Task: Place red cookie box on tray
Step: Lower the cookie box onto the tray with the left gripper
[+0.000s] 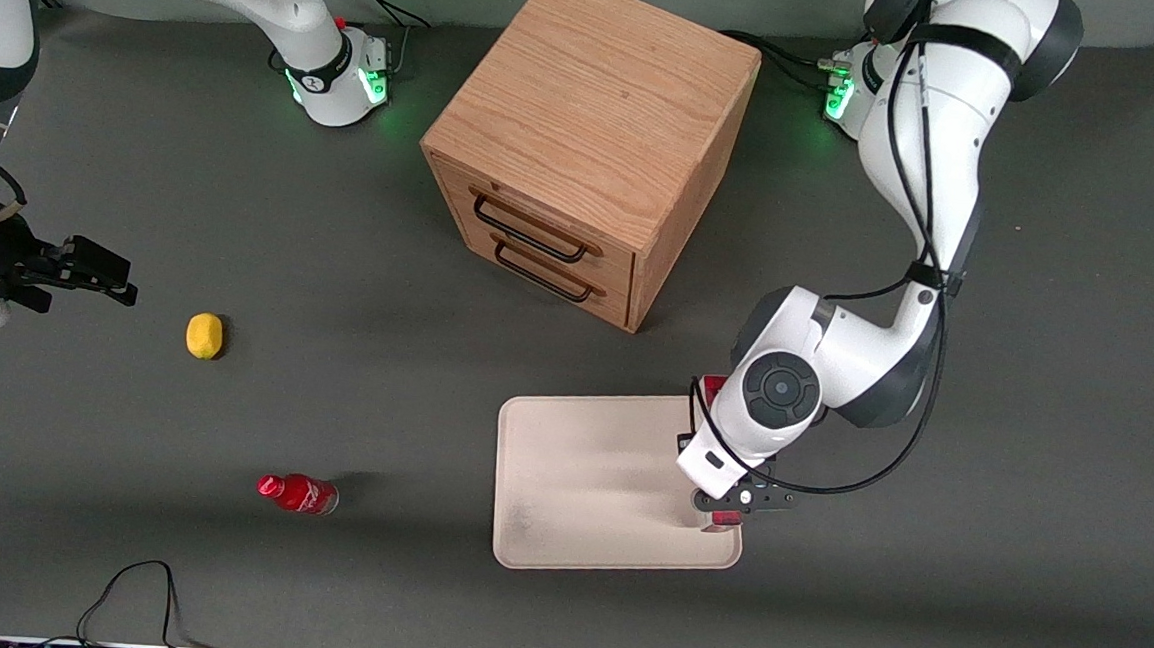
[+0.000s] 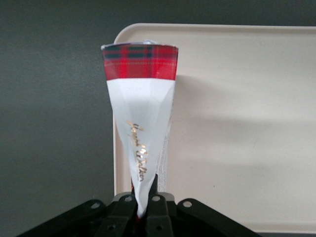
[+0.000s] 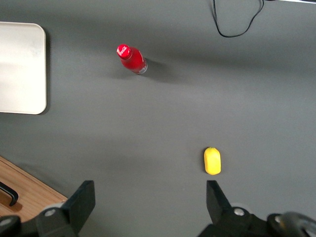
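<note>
The jaws stand clamped on the white middle of the red cookie box, and the cardboard there is pinched to a narrow wedge between them. The gripper hangs over the tray, above the rim on the working arm's side. In the wrist view the box runs away from the jaws, white first, then a band of red tartan at one end, with gold script along the white panel. That end sits over the tray's edge, roughly where rim meets dark table; whether it touches the tray cannot be told.

From the front, the working arm's wrist hides most of the box: only slivers of red show, one just below the gripper near the tray's corner closest to the camera, one above the wrist at the tray's farther edge.

Judged from this, the box is over the tray but close along its rim, so the placement looks near done yet not safe. Let go here, it may land half on the rim and tip or slide onto the table. The crushed middle is a second worry: a squeezed carton can spring or cling to a finger on release and be dragged askew.

Farther from the camera than the tray stands a wooden drawer cabinet. A small red bottle and a lemon lie well apart from the tray, toward the parked arm's end.
</note>
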